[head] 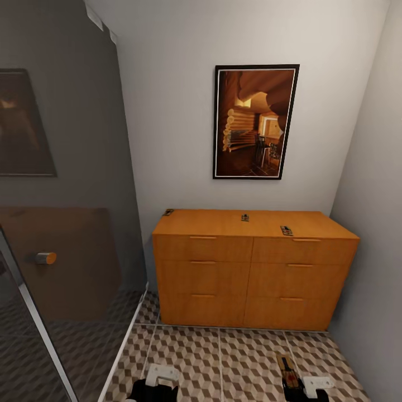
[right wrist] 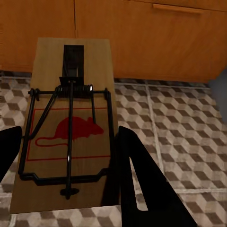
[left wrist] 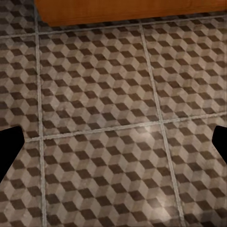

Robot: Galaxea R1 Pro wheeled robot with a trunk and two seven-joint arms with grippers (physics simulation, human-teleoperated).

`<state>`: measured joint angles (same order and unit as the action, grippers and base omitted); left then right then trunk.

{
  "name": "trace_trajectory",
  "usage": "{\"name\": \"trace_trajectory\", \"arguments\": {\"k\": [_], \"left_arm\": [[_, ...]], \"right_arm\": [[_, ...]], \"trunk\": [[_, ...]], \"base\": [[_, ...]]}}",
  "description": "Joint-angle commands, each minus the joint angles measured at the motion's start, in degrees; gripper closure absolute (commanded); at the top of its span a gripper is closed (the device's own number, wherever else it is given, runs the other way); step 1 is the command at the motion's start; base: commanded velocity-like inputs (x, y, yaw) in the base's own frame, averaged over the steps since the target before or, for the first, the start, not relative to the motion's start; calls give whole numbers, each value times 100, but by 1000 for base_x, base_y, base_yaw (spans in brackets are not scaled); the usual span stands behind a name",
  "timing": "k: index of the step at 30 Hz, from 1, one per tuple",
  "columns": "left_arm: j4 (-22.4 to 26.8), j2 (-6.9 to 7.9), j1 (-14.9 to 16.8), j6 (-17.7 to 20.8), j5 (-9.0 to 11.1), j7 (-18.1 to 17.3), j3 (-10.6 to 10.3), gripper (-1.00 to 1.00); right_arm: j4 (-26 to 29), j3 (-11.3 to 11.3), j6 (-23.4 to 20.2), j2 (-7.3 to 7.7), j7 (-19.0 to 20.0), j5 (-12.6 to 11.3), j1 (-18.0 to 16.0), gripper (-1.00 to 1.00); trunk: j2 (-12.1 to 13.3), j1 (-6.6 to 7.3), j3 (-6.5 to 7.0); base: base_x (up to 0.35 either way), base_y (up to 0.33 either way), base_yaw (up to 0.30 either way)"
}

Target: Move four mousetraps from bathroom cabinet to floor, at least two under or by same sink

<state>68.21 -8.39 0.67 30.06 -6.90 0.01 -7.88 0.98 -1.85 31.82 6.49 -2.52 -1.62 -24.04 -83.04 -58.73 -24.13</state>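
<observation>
The orange-brown cabinet [head: 251, 268] stands against the far wall. Three mousetraps lie on its flat top: one at the left rear corner [head: 168, 212], one mid-top [head: 245, 218], one near the front edge to the right [head: 286, 230]. My right gripper [head: 297, 388] hangs low over the cube-patterned bathroom floor [head: 223, 357], shut on another mousetrap [head: 286, 368]. The right wrist view shows that mousetrap [right wrist: 71, 127] between the black fingers [right wrist: 142, 179], with its red mouse print up. My left gripper [head: 160, 385] [left wrist: 113, 142] is open above bare floor tiles [left wrist: 104, 94]. No sink is in view.
A tinted glass shower panel [head: 67, 223] with a round knob [head: 46, 258] closes off the left side. A framed picture [head: 255, 121] hangs above the cabinet. The right wall [head: 374, 223] runs close beside the cabinet's right end. The cabinet's base [left wrist: 118, 9] edges the left wrist view.
</observation>
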Motion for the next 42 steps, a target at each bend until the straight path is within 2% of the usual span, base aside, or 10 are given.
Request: {"name": "trace_trajectory", "arguments": {"k": [1,6,8,13,16,22,29,42], "left_arm": [[11,1,3,28,-48,-6,-9,-100],[33,2,3,27,-48,-23,-28,-100],[115,2,3,27,-45,-25,-41,-100],[292,14,3,34,-28,-7,-498,-100],[320,20,3,35,-19,-1,-613,-100],[323,22,3,35,-14,6,-677,-100],[302,22,3,35,-13,8,-898,-100],[294,29,3,35,-13,8,-926,-100]], "right_arm": [[-4,-20,18,-7,0,-31,-4,100],[-2,-18,18,-148,3,-31,-4,100],[-1,-17,18,-266,-1,-31,-4,100],[-1,-17,18,-549,-1,-31,-4,100],[-1,-17,18,-622,-2,-31,-4,100],[-1,-17,18,-648,-10,-31,-4,100],[-1,-17,18,-652,-11,-31,-4,100],[-1,-17,18,-656,-12,-31,-4,100]], "trunk": [[-4,0,-7],[-4,0,-7],[-4,0,-7],[-4,0,-7],[-4,0,-7],[-4,0,-7],[-4,0,-7],[-4,0,-7]], "base": [[0,0,0],[0,0,0],[0,0,0],[0,0,0],[0,0,0],[0,0,0],[0,0,0],[0,0,0]]}}
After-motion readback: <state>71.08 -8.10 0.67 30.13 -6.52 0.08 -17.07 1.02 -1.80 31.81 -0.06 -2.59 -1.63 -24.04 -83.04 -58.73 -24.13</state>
